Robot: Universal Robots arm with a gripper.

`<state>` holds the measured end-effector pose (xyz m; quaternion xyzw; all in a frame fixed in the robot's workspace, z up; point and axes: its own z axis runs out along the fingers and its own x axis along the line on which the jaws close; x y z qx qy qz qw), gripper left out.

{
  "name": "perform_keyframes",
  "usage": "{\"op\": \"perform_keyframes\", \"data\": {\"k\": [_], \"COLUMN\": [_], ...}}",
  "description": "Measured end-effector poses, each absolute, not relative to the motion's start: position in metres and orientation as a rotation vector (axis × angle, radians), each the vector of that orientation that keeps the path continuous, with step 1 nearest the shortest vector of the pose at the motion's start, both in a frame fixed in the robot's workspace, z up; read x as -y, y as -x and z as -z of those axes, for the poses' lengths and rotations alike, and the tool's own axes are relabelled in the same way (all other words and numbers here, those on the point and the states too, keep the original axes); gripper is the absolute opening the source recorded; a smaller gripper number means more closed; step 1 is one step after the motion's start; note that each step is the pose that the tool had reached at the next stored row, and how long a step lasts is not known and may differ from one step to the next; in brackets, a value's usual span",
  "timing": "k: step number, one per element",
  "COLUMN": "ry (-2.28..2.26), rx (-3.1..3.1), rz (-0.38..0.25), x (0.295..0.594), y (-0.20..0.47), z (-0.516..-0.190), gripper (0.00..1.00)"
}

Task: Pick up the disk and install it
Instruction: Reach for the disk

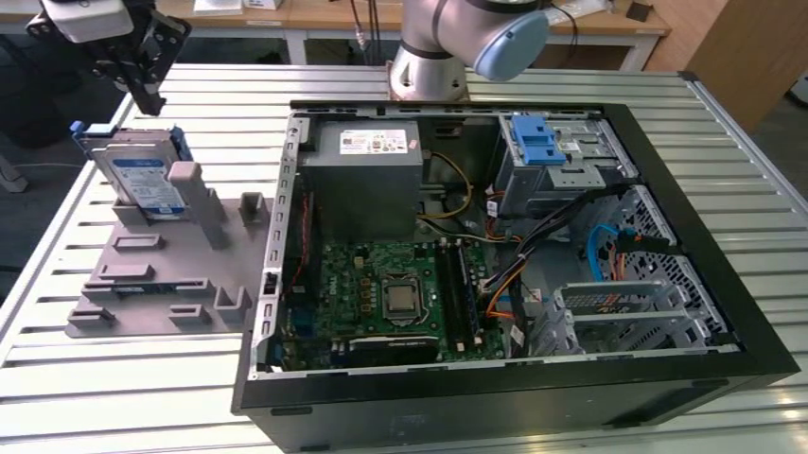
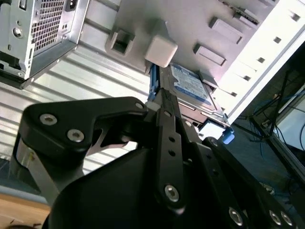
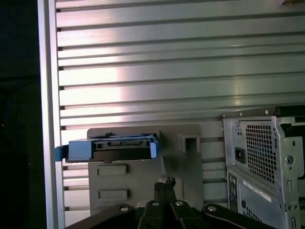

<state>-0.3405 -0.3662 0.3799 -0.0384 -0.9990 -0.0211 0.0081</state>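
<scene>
Over the far corner of the counter (image 1: pixel 127 378), at the exterior view's left, the black tool (image 1: pixel 148 95) hangs with its fingers clenched together on nothing; in both wrist views the tips meet with no gap. Disk (image 1: pixel 139 175) sits just below the tool in the exterior view, apart from it, no contact. It stands tilted on edge on a grey fixture (image 1: pixel 151 274), leaning against a square-topped post (image 1: pixel 189 180), outside the case (image 1: pixel 505 402) and on its left as the exterior view sees it. Disk is a flat silver-grey metal rectangle, white-and-blue label on its face, blue plastic rails along its edges. In the first wrist view the disk (image 3: pixel 112 147) shows end-on as a thin dark slab between blue rails, beyond the fingertips (image 3: pixel 170 182). In the second wrist view its label face (image 2: pixel 190 86) lies just past the tool tip (image 2: pixel 164 102). Fixture is matte grey plastic with raised blocks and slots. Counter is ribbed, shiny aluminium slats. Case is a black open-sided tower, with a green motherboard (image 1: pixel 378 284), a grey boxy power supply (image 1: pixel 373 180) and a grey metal cage with a blue latch (image 1: pixel 555 156) inside.
</scene>
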Motion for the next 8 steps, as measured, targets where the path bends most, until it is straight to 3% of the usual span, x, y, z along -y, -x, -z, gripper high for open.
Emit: {"op": "perform_keyframes", "data": {"k": [8], "ry": [0.12], "rx": [3.12], "rz": [0.066], "x": [0.362], "y": [0.358], "z": [-0.376], "gripper": [0.11]}}
